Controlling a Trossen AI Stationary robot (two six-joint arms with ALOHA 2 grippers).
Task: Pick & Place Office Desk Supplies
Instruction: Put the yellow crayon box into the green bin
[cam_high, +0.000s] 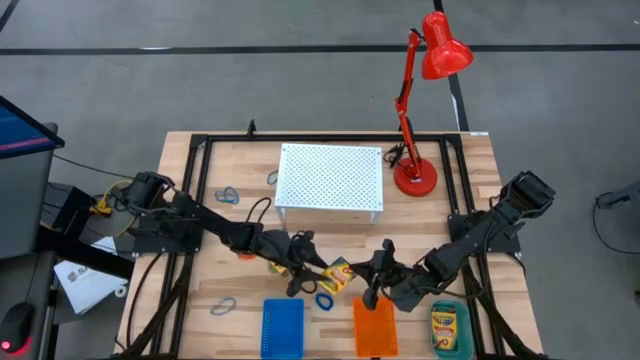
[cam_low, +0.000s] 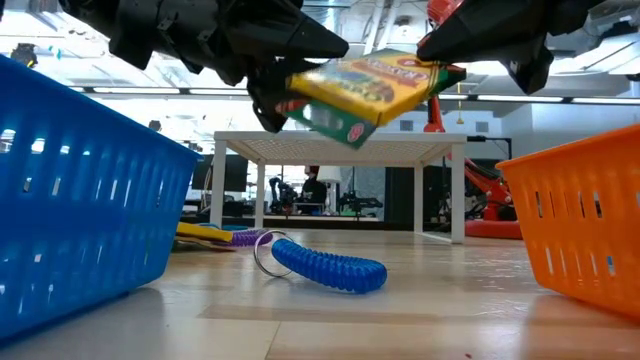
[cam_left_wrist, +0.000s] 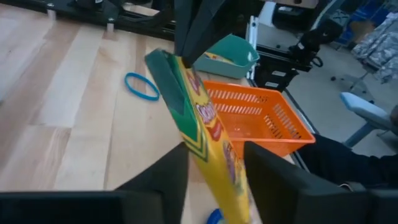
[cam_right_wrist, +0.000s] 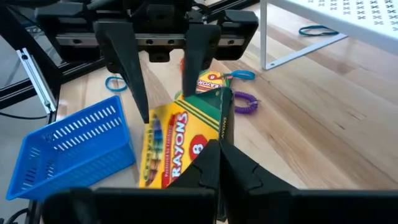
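crayon box (cam_low: 375, 90) aloft | right gripper (cam_right_wrist: 217, 163) jaws clamped on it | left gripper (cam_left_wrist: 214, 163) jaws straddling it (contact unclear)

A yellow-green crayon box (cam_low: 372, 92) hangs tilted in the air, pinched at one end by the right jaws while the left jaws straddle its other end. Below it on the surface lies a blue coiled loop (cam_low: 328, 268). A second crayon box (cam_high: 446, 327) lies flat, on the surface near the left gripper.

crayon box (cam_low: 375, 92): yellow and green, red lettering | baskets: blue (cam_high: 282, 328), orange (cam_high: 375, 326) | coiled loop (cam_low: 330, 267): blue | lamp (cam_high: 424, 90): red
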